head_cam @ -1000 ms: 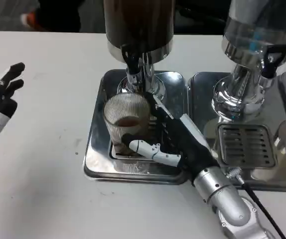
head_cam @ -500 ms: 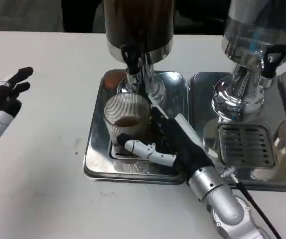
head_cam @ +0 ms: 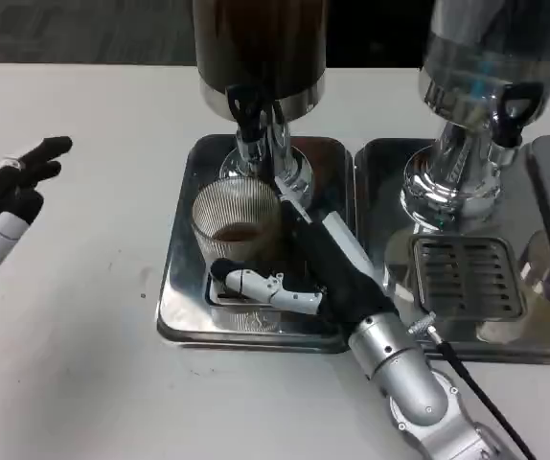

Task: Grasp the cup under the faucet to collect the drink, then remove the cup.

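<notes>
A ribbed clear glass cup [head_cam: 238, 222] with a little brown drink in it stands on the drip tray [head_cam: 181, 287], right under the black-handled faucet [head_cam: 245, 107] of the dark drink dispenser [head_cam: 259, 43]. My right hand [head_cam: 328, 276] is open around the cup: its white thumb [head_cam: 256, 285] crosses the front of the cup's base, and its black fingers [head_cam: 301, 222] lie along the cup's right and back side. My left hand [head_cam: 5, 199] hovers over the table at the far left, fingers apart, holding nothing.
A second dispenser [head_cam: 481, 67] with a clear tank stands at the right on its own steel tray [head_cam: 467, 278] with a slotted grate. A black cable [head_cam: 476, 388] runs along my right forearm. White table [head_cam: 83, 364] stretches left and in front.
The picture has shifted slightly left, so the camera moved. My right thumb has slid further left across the cup's base. My left hand has drifted a little inward.
</notes>
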`<state>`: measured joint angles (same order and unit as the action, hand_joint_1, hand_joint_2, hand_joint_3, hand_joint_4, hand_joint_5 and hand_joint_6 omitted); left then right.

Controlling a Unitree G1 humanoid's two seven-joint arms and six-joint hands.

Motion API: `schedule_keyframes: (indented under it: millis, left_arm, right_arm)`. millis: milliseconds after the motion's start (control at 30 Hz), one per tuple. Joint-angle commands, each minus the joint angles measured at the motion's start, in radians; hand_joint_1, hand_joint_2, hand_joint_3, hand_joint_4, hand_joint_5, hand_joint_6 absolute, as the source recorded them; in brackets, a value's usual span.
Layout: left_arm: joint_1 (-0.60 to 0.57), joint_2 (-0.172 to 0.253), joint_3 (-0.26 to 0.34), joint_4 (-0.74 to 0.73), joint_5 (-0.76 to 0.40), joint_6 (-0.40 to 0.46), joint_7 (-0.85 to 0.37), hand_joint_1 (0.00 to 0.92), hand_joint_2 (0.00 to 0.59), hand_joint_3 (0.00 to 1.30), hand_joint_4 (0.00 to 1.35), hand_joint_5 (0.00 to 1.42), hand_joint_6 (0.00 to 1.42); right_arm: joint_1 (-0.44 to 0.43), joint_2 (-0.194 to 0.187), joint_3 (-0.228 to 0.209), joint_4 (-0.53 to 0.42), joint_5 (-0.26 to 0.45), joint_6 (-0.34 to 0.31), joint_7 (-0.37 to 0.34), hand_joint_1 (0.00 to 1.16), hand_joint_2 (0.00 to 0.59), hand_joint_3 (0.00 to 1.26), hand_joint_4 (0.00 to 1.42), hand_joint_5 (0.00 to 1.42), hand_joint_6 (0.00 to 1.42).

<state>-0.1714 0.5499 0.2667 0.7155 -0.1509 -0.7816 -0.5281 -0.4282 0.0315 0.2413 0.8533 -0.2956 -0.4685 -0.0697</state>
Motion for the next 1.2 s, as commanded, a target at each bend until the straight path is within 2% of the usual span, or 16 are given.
schedule_keyframes:
  millis: [33,400,600,833,1033,1167,1200]
  left_arm:
    - [0.006,0.016,-0.001,-0.010,-0.009,0.008,-0.010,0.000,0.162,0.20,0.11,0.12,0.06]
    - [0.012,0.021,-0.003,-0.014,-0.005,0.012,-0.010,0.000,0.164,0.21,0.12,0.13,0.06]
    - [0.011,0.024,-0.002,-0.012,-0.005,0.015,-0.009,0.000,0.165,0.22,0.12,0.13,0.06]
    - [0.011,0.026,-0.005,-0.011,-0.003,0.020,-0.009,0.000,0.167,0.22,0.12,0.14,0.07]
    - [0.010,0.030,-0.008,-0.012,0.000,0.021,-0.010,0.000,0.168,0.23,0.13,0.14,0.07]
    - [0.009,0.032,-0.009,-0.011,0.001,0.021,-0.008,0.000,0.168,0.23,0.13,0.14,0.07]
    - [0.009,0.033,-0.009,-0.011,0.002,0.021,-0.008,0.000,0.169,0.23,0.13,0.14,0.07]
  right_arm:
    - [-0.034,0.019,0.013,0.032,-0.017,0.013,-0.016,0.68,0.180,0.00,0.00,0.00,0.01]
    - [-0.081,0.058,0.009,0.119,0.003,-0.004,-0.008,0.69,0.182,0.00,0.00,0.00,0.04]
    - [-0.096,0.060,0.014,0.147,0.001,-0.013,-0.006,0.69,0.182,0.00,0.00,0.00,0.07]
    - [-0.093,0.060,0.026,0.146,-0.016,0.018,-0.028,0.69,0.175,0.00,0.00,0.00,0.09]
    - [-0.092,0.064,0.034,0.137,-0.027,0.046,-0.050,0.69,0.174,0.00,0.00,0.13,0.25]
    - [-0.091,0.071,0.064,0.120,-0.075,0.105,-0.108,0.69,0.182,0.00,0.02,0.17,0.28]
    - [-0.090,0.072,0.067,0.117,-0.079,0.113,-0.117,0.69,0.182,0.02,0.07,0.20,0.32]
